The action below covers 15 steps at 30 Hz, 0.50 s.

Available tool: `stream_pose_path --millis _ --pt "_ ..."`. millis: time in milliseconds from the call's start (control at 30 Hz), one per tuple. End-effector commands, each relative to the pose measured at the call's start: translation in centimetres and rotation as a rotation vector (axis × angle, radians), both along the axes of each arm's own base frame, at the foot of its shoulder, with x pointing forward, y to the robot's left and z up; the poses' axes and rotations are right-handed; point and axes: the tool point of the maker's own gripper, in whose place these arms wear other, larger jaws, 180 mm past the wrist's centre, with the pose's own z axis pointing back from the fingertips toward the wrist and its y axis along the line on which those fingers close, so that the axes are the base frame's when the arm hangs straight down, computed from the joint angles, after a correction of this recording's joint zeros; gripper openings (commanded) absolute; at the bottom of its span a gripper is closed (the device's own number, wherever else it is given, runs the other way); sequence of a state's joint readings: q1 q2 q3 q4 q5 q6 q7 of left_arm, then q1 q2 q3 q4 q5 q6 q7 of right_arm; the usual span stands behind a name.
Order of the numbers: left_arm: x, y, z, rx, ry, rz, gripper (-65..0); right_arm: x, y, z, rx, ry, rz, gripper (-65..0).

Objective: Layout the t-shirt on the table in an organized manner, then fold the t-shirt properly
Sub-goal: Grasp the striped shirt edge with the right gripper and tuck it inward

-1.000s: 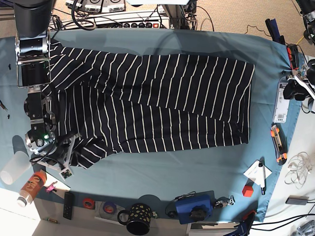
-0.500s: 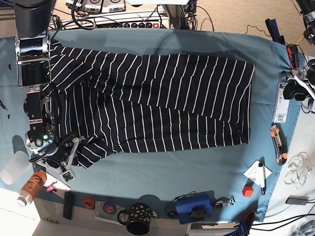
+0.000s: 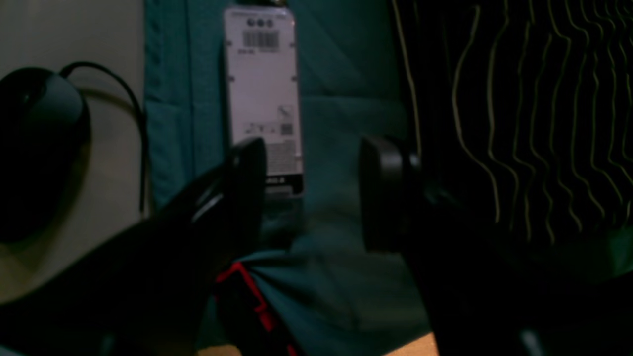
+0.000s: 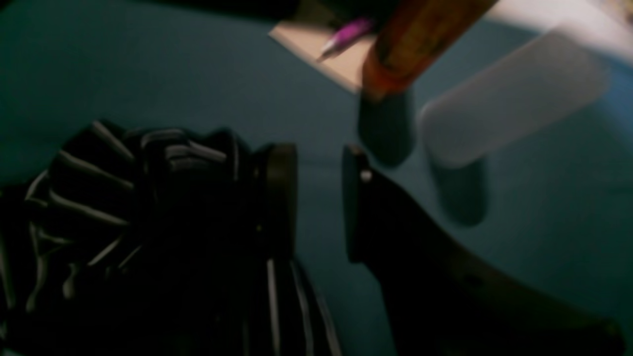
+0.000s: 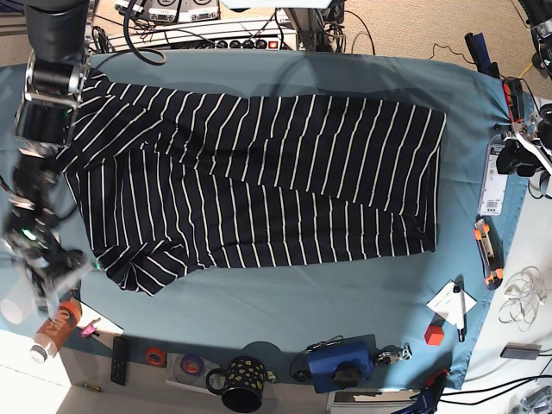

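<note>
Striped soft t-shirt (image 5: 259, 181) flat on teal table (image 5: 328, 293) | left gripper (image 3: 311, 193) released | right gripper (image 4: 319, 198) released, empty

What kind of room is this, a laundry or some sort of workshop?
Most likely a robotics lab or workshop, not a laundry. A striped t-shirt lies on a cloth-covered table, edged by tape rolls, a mug, and power strips with cables.
</note>
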<state>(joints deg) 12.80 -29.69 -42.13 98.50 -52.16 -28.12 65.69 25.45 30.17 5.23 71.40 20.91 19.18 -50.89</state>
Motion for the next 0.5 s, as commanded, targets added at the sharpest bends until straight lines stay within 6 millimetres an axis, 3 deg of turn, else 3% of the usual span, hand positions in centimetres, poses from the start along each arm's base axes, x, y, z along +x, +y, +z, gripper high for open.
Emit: stream_pose_path --millis 0,333,467 --pt "0.8 0.4 1.5 0.013 -0.051 -0.005 -34.1 0.1 0.0 0.7 0.033 -0.011 0.028 -48.9" --pt "1.0 0.4 1.7 0.011 -0.068 -0.002 -34.1 -6.3 2.9 -10.4 0.081 0.281 0.098 -49.7" --pt "1.0 0.4 1.8 0.011 -0.068 -0.002 -34.1 -8.6 3.0 -12.0 0.077 0.418 0.093 -63.2"
